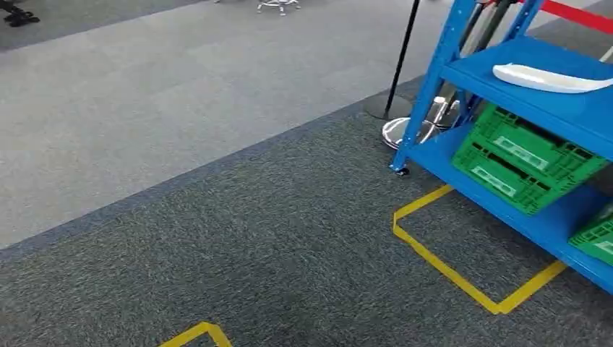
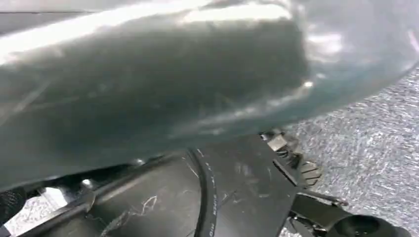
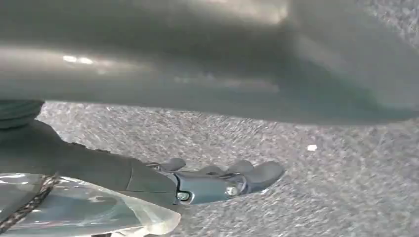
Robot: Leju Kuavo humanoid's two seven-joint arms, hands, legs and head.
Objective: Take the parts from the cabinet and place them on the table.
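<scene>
The blue cabinet (image 1: pixel 506 72), an open shelf rack on castors, stands at the right of the head view. A long white curved part (image 1: pixel 549 78) lies on its upper shelf. My right hand (image 3: pixel 217 182) hangs above the grey carpet in the right wrist view, fingers stretched out with nothing in them. In the left wrist view, dark blurred finger-like shapes that may be my left hand (image 2: pixel 296 163) hang over the carpet; how they lie is unclear.
Green crates (image 1: pixel 524 155) sit on the cabinet's lower shelf, with another green crate (image 1: pixel 596 238) at the right edge. A yellow tape rectangle (image 1: pixel 463 278) marks the dark carpet before the rack. A black stanchion post (image 1: pixel 397 65) with a round base stands behind it.
</scene>
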